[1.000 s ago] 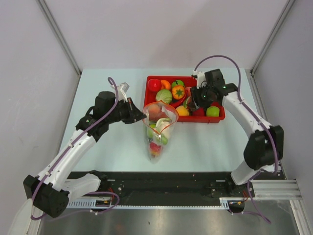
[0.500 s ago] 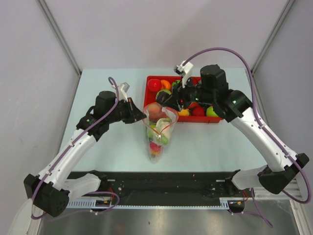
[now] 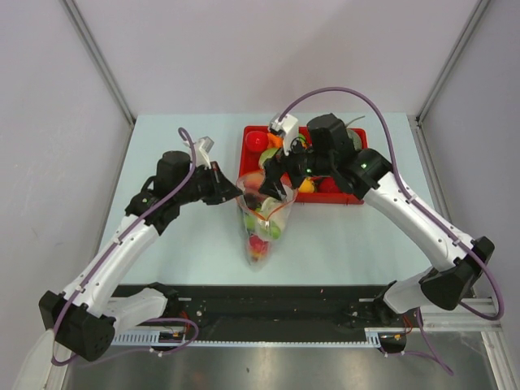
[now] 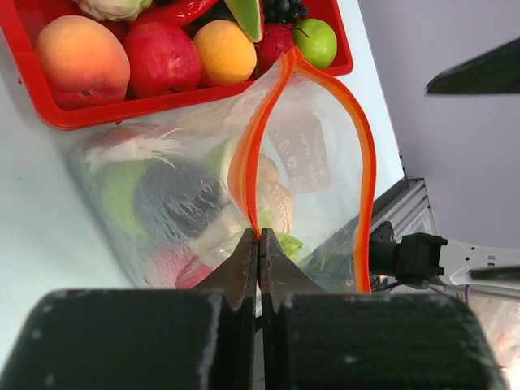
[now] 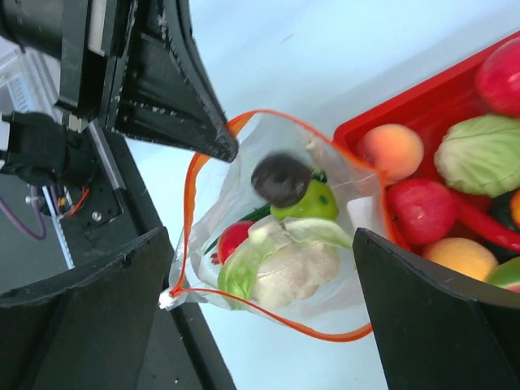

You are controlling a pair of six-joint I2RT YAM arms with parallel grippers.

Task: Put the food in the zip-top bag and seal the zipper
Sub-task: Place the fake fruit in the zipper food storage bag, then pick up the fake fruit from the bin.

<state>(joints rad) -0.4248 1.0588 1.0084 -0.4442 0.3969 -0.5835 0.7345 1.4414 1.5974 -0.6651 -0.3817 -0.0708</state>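
Swung leftward since a second ago, off the red rectangular plastic tray (image 3: 362, 197) and over to above the mouth of the clear crinkly zip-top bag (image 3: 262, 223): right gripper (image 3: 272, 177). Spread from half apart to fully wide in that time, gripping nothing. Between its fingers in the right wrist view, a blurred dark round toy fruit (image 5: 280, 179) at the bag's mouth, touching neither finger.

Unmoved on the other side: left gripper (image 4: 258, 244), pinched tight on the thin orange-red zipper strip (image 4: 370, 171) at the mouth's left edge.

Bag lying on the pale blue-green table (image 3: 162, 154), long axis running far to near. Open mouth at the far end, just beside the tray's near wall; narrow closed end pointing toward the arm bases. Zipper parted into a wide loop, unsealed.

Already inside: green toy apple (image 5: 313, 201), pale toy cauliflower (image 5: 292, 272), red toy fruit (image 5: 231, 238).

Left in the tray, seen from the left wrist: toy peach (image 4: 69, 50), red toy apple (image 4: 162, 57), toy orange (image 4: 223, 50), small green toy fruit (image 4: 315, 42).
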